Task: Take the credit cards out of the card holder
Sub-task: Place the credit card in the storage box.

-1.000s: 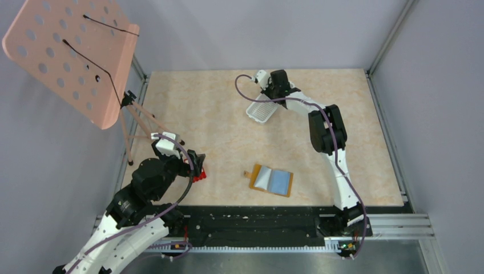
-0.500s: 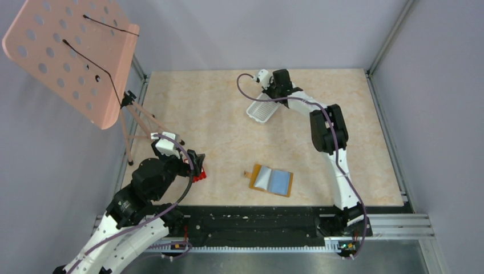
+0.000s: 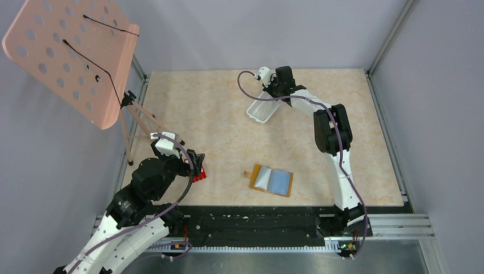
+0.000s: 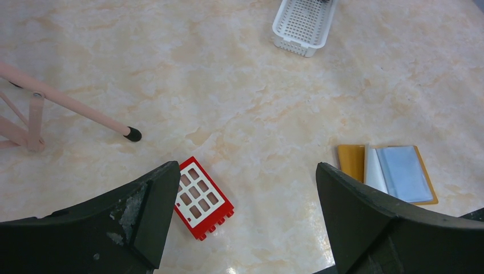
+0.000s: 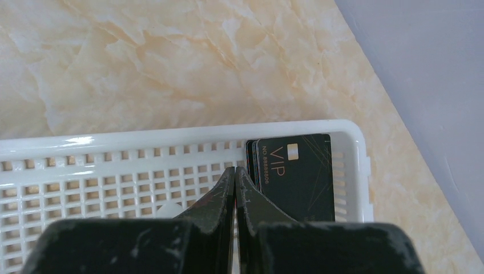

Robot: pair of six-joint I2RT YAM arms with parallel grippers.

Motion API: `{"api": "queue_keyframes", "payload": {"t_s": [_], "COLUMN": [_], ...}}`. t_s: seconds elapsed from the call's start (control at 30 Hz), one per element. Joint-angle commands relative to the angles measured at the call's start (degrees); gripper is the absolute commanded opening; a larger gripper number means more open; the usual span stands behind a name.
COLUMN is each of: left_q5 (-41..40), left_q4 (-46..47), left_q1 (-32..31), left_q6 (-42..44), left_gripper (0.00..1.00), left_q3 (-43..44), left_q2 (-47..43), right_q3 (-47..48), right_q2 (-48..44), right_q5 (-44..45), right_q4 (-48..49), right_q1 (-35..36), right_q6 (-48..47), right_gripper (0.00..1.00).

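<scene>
Now, right claw [image 5: 234,169]: pressed together, pinching nothing that shows; tips low over the tray's grid.
Cards [image 5: 297,177]: dark, printed VIP, at least 2 stacked, flat in the tray just beside the tips, against its end wall.
Tray [image 5: 171,140]: white, slotted, directly under the claw.
Holder [image 3: 272,180]: well apart from this claw, back toward the arm bases; lies open, tan edge and blue-grey panels up. Whether a card is left inside I cannot tell.
Left claw [image 4: 248,171]: spread wide, holding nothing, hovering over the table; red block [image 4: 202,198] just beside 1 finger, holder out past the other.
Step, as I judge it: the drop into the tray looks done; a return to the holder comes next.
Doing it well: lift straight up before swinging, so the tips neither drag the stack nor tip the tray; open only above the holder; meet a card's edge low and flat; the left claw could pin the tan cover against sliding.
</scene>
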Motion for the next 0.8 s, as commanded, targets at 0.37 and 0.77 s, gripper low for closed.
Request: {"api": "queue_keyframes", "payload": {"t_s": [0.37, 0.77], "left_q5": [0.54, 1.02], "left_q4": [3.11, 3.35], "left_q1": [0.52, 1.27], "left_q6": [0.88, 1.00], "left_gripper": [0.94, 0.94], "left_q3": [-0.34, -0.31], "left_q2": [0.56, 1.60], "right_q3": [0.29, 0.21], "right_q2": [-3.15, -3.03], "right_q5": [1.33, -0.06], "right_q4": [-2.41, -2.53], "right_q1": [-2.87, -3.44], "right_q6": [-0.63, -0.16], "right_gripper": [0.00, 0.00]}}
